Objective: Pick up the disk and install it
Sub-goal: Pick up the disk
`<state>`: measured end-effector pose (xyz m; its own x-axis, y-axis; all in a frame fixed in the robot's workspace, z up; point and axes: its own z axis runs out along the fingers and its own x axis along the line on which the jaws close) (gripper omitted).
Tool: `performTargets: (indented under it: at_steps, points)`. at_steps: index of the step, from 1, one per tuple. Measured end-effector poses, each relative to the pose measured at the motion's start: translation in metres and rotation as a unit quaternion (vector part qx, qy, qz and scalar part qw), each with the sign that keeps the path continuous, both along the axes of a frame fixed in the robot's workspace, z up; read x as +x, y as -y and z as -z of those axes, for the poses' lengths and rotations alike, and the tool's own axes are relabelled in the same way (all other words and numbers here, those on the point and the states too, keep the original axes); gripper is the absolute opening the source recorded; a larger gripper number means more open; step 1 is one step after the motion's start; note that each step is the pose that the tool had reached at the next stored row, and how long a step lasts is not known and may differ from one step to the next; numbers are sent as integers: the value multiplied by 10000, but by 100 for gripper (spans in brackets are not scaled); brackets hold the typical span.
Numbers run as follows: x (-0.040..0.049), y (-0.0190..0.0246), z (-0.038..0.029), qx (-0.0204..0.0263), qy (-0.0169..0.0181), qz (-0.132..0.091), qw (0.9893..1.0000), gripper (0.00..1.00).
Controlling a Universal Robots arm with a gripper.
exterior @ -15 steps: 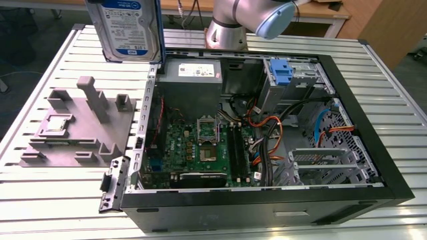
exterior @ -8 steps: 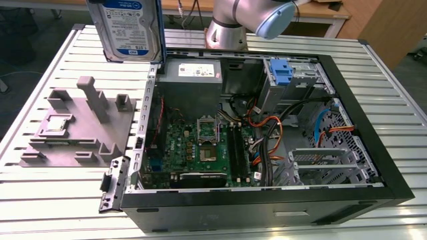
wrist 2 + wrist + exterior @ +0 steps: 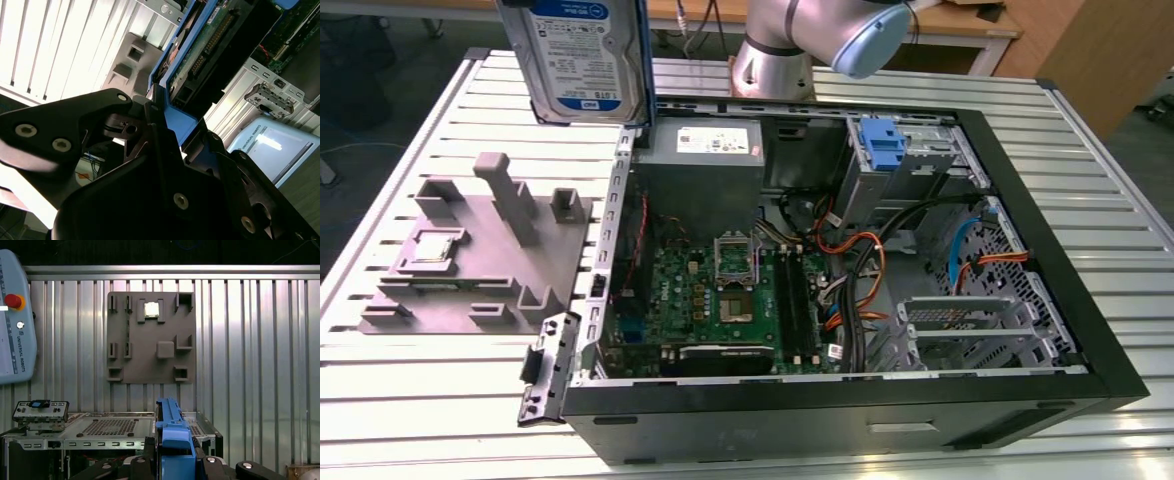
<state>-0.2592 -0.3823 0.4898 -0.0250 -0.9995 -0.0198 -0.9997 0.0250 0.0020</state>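
The disk [image 3: 580, 55] hangs upright in the air, label facing the exterior camera, near the far corner of the open computer case [image 3: 1067, 250] on the exterior view's left. In both wrist views I see the gripper [image 3: 161, 117] clamped on its blue side rail [image 3: 172, 432]. On the slatted table [image 3: 440, 400] beside the case, the grey fixture [image 3: 480, 250] carries a small processor chip [image 3: 152, 309].

Ribbed silver metal table [image 3: 427, 400], wooden desk [image 3: 967, 22] behind it, grey floor [image 3: 434, 42] beyond, even light
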Motion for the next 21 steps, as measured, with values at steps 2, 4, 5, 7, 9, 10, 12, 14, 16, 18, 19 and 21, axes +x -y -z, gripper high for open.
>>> performTargets:
  at_steps: [2, 4, 5, 7, 9, 10, 12, 14, 16, 18, 19, 21]
  points:
    - [14, 0, 0, 0, 0, 0, 10000, 36]
    - [28, 0, 0, 0, 0, 0, 10000, 36]
    - [34, 0, 0, 0, 0, 0, 10000, 36]
    - [43, 0, 0, 0, 0, 0, 10000, 36]
    - [49, 0, 0, 0, 0, 0, 10000, 36]
    - [53, 0, 0, 0, 0, 0, 10000, 36]
    - [56, 10, 0, 0, 0, 0, 10000, 36]
    - [60, 10, 0, 0, 0, 0, 10000, 36]
    - [66, 10, 0, 0, 0, 0, 10000, 36]
    - [73, 10, 0, 0, 0, 0, 10000, 36]
    - [78, 10, 0, 0, 0, 0, 10000, 36]
    - [87, 9, 0, 0, 0, 0, 10000, 36]
